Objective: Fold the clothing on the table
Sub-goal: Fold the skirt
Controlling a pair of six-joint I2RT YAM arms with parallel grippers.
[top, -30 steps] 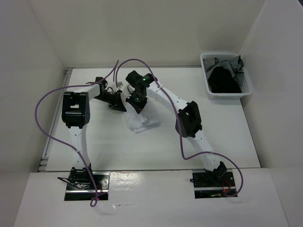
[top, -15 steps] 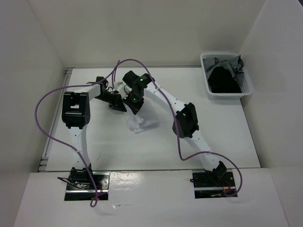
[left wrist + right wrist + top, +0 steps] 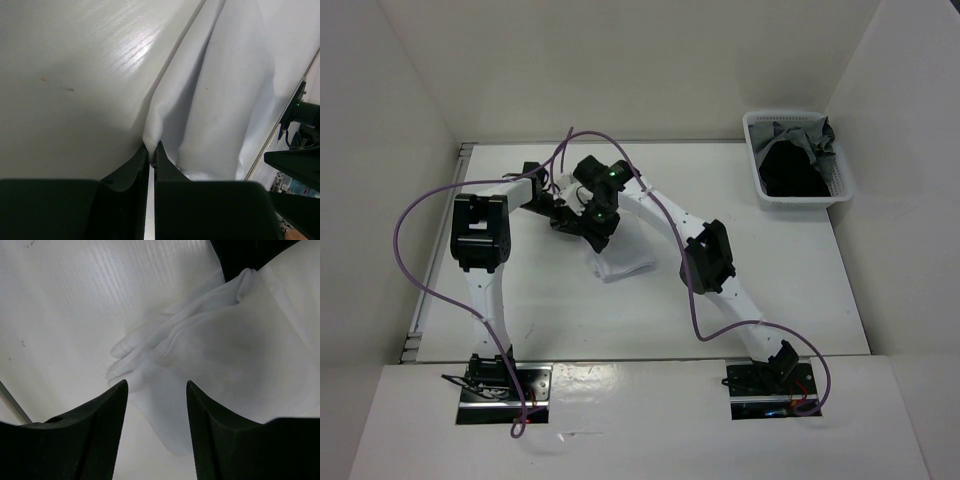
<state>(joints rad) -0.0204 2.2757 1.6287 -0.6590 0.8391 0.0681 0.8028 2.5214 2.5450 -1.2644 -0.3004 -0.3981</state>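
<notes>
White table (image 3: 790,290), clothing (image 3: 625,262) pinched (left gripper (image 3: 151,150))

White arms (image 3: 486,292), black joints (image 3: 480,232), purple cables (image 3: 396,237)

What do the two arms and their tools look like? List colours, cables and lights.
The left arm and right arm have white links with blocky black joints. A purple cable loops along each. A green light glows near the right wrist. The left tool and right tool have black, tapering fingers.
</notes>
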